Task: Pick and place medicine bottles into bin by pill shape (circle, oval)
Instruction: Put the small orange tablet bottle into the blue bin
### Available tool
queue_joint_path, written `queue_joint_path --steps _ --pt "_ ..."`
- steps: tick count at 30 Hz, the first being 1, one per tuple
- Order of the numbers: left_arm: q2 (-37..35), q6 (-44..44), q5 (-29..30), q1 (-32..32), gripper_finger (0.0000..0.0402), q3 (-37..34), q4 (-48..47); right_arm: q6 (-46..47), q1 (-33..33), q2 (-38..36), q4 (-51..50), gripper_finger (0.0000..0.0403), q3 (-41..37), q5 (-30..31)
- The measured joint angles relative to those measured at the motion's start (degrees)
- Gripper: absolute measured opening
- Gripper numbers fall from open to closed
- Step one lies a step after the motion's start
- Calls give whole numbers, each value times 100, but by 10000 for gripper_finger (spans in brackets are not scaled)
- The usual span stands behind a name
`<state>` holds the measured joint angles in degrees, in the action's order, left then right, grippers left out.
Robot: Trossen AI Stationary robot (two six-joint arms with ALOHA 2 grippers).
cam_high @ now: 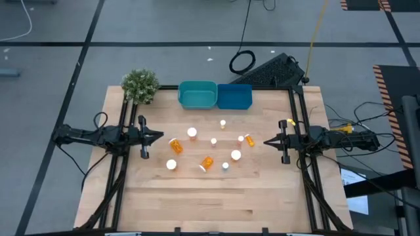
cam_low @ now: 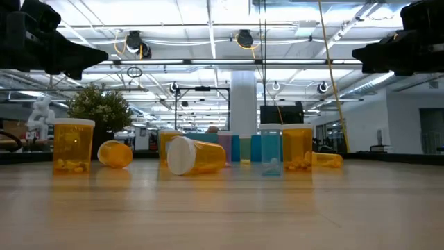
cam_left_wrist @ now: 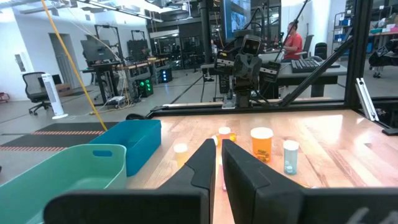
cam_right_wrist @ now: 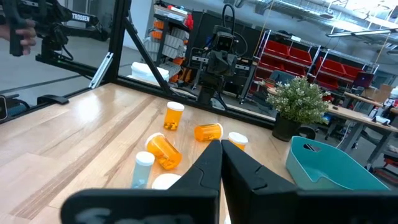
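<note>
So the medicine bottles (cam_high: pixel 209 149) are all loose mid-table, some standing, some tipped over, none sorted yet. Teal bin (cam_high: pixel 197 94) and blue bin (cam_high: pixel 234 96) sit together at the far edge. Left gripper (cam_high: pixel 159 136) and right gripper (cam_high: pixel 267 141) hover at the sides, fingers pinched closed, empty, probably just parked.

Small translucent medicine bottles (cam_high: pixel 209 151) with white caps, some orange and some in other colours, are scattered around the centre of the high view, below the two bins. A teal bin (cam_high: pixel 197 95) and a blue bin (cam_high: pixel 234 96) are set side by side, touching, in the upper middle of the frame; no bottle is seen in either. Three bottles are laid on their sides: one left of centre (cam_high: pixel 176 145), one at centre (cam_high: pixel 207 162), one at right (cam_high: pixel 249 139). The rest are stood upright, caps up.
</note>
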<state>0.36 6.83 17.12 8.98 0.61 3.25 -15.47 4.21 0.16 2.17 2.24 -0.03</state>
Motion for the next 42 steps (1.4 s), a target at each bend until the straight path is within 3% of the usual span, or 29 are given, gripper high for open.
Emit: queue_joint_path --steps 4,10,16,20,35,42 --pt "0 0 -1 -1 33 1 2 180 0 4 77 0 1 81" --pt "0 0 -2 -1 33 1 4 714 0 169 484 0 2 753" --pt "0 -9 -1 1 33 1 2 730 0 483 741 0 243 792" --pt "0 42 -1 1 33 0 1 787 0 841 705 0 993 768" --pt "0 508 -2 1 33 -1 8 1318 0 2808 -1857 0 4690 776" --pt "0 446 0 1 33 1 9 1769 -10 3711 -3338 0 6136 1375"
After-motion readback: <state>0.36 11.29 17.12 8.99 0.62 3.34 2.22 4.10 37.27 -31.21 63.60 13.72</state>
